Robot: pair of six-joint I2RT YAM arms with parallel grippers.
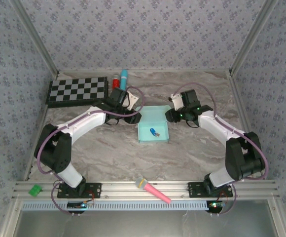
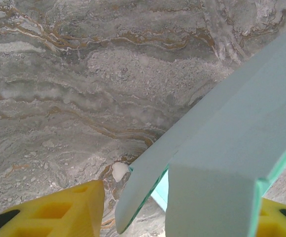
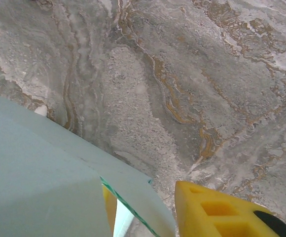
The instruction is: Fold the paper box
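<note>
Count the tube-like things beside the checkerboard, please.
2: a red one and a cyan one, side by side off the checkerboard's right end. The left arm may hide others.

- Top view reads bright and even for me, lit from overhead, soft faint shadows on the marble table point(image 1: 108, 148).
- Wrist views: table grain sharp, paper box point(image 2: 232, 123) close, soft-edged, washed pale.
- Right wrist: box face shaded, greyer.

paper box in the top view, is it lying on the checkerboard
No, the paper box sits on the marble table, apart from the checkerboard.
</note>
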